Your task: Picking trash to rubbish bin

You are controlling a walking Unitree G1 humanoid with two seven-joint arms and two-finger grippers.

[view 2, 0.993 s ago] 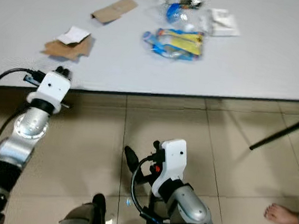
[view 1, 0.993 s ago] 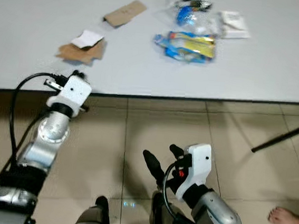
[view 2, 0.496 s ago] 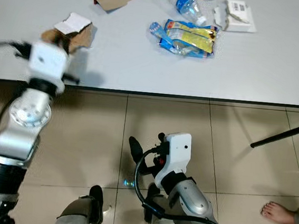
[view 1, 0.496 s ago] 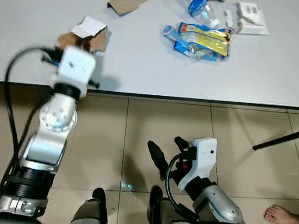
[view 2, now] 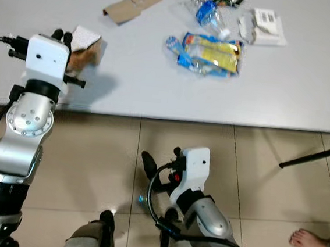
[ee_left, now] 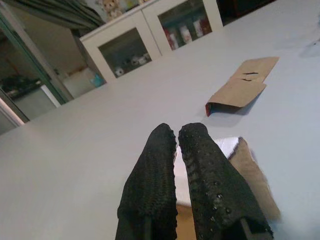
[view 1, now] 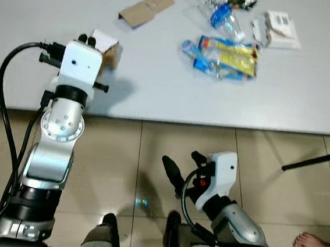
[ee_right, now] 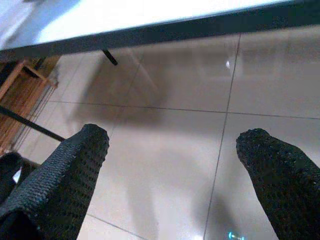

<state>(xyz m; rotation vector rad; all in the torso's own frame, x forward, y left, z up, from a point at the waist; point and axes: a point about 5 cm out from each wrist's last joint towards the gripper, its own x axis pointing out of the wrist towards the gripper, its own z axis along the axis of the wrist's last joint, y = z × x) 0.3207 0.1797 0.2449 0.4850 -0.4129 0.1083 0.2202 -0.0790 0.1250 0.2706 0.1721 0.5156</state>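
Note:
On the grey table (view 1: 157, 82) lie a brown cardboard scrap with white paper on it (view 1: 108, 47), a folded brown card (view 1: 145, 8), a blue and yellow wrapper (view 1: 227, 56), a clear bottle with a blue label (view 1: 222, 15) and a white packet (view 1: 279, 30). My left gripper (ee_left: 176, 137) is raised over the table's near edge, fingers shut together, with its tips above the scrap (ee_left: 240, 165). My right gripper (ee_right: 170, 145) hangs low over the floor, open and holding nothing.
A black table leg (view 1: 319, 160) slants across the tiled floor at the right. A person's bare foot (view 1: 314, 244) is at the lower right. A white cabinet with glass doors (ee_left: 150, 40) stands beyond the table.
My left arm rose from below the table edge to above the tabletop and came over the brown scrap. The camera shifted a little. The right arm stayed put.

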